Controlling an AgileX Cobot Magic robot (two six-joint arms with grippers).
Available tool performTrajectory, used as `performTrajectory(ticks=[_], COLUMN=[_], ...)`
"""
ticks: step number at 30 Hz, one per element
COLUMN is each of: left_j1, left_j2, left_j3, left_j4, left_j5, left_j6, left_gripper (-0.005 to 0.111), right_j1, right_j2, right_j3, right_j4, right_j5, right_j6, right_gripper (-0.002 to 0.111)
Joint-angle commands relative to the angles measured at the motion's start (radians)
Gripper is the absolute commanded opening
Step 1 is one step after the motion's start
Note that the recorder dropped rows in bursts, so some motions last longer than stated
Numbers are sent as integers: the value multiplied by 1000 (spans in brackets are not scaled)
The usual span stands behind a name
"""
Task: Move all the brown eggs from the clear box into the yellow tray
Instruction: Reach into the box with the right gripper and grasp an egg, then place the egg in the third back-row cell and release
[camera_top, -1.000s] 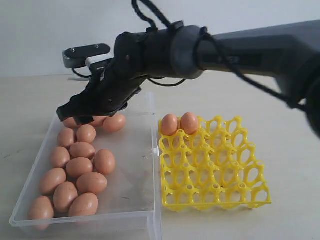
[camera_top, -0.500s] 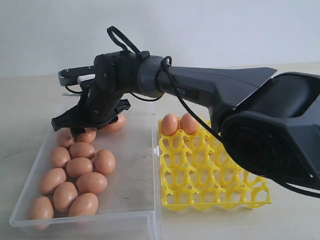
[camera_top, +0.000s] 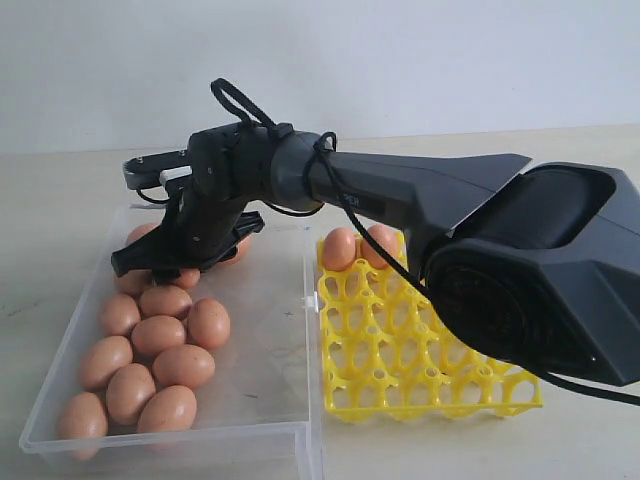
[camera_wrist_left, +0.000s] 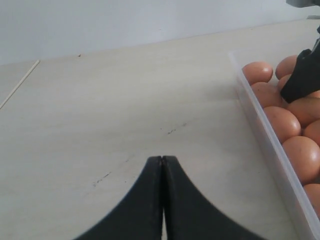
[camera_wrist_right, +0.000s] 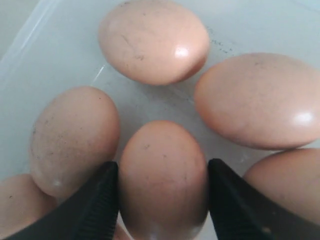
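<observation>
Several brown eggs (camera_top: 160, 335) lie in the clear box (camera_top: 290, 420) on the left. Two more eggs (camera_top: 339, 248) sit in the far row of the yellow tray (camera_top: 430, 350). My right gripper (camera_top: 150, 265) reaches across into the far end of the box. In the right wrist view that gripper (camera_wrist_right: 163, 170) has both fingers pressed against the sides of one brown egg (camera_wrist_right: 162, 150), which still rests on the box floor among other eggs. My left gripper (camera_wrist_left: 162, 159) is shut and empty, over bare table outside the box wall (camera_wrist_left: 260, 135).
The right arm's long black body (camera_top: 450, 200) spans the scene above the tray. Neighbouring eggs (camera_wrist_right: 75, 137) crowd close to the gripped one. A low transparent wall (camera_top: 308, 300) separates the box from the tray. A white wall stands behind.
The right gripper has dropped lower into the far end of the box and settled around one egg. The eggs in the tray and the left gripper's side look unchanged.
</observation>
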Motion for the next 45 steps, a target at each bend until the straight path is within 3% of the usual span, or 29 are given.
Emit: performTrajectory(ticks=[1, 7, 17, 24, 34, 45], left_j1=[-8, -8, -8, -8, -8, -8], left_j2=[-6, -6, -6, -6, -6, -6], left_j3=[-4, -4, -4, -4, -4, -4], left_j4=[-2, -2, -2, -2, -2, -2], left_j5=[-9, -9, -9, -9, -9, -9], left_j6=[-4, -4, -4, -4, -4, -4], left_gripper=[0, 0, 0, 0, 0, 0], right_j1=[1, 1, -85, -210, -326, -367], right_j2=[-26, -170, -581, -762, -785, -700], right_j3=[-6, 163, 859, 1209, 1365, 1375], right_j4=[-20, -87, -97, 29, 97, 105], right_j5=[-20, -236, -869, -1006, -1069, -1111], right_j6=[-4, -12, -111, -286, -298, -298], right_gripper=[0, 0, 0, 0, 0, 0])
